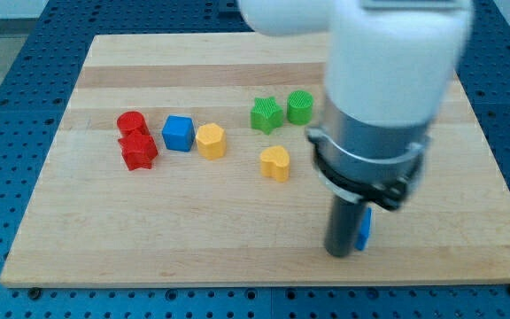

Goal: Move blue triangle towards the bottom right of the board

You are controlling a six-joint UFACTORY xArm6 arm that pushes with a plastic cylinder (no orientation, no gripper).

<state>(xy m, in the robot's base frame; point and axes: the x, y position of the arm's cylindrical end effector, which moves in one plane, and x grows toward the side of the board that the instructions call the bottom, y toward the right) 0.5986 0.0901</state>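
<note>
The blue triangle point(365, 229) shows only as a thin blue sliver at the lower right of the wooden board point(149, 239), mostly hidden behind my rod. My tip point(339, 253) rests on the board just to the view's left of that block and seems to touch it. The arm's white and grey body fills the view's upper right.
A red cylinder point(131, 122) and a red star point(138, 151) sit at the left, with a blue cube point(178, 133) and a yellow hexagon point(210, 140) beside them. A green star point(266, 114), a green cylinder point(299, 106) and a yellow heart point(274, 163) lie mid-board.
</note>
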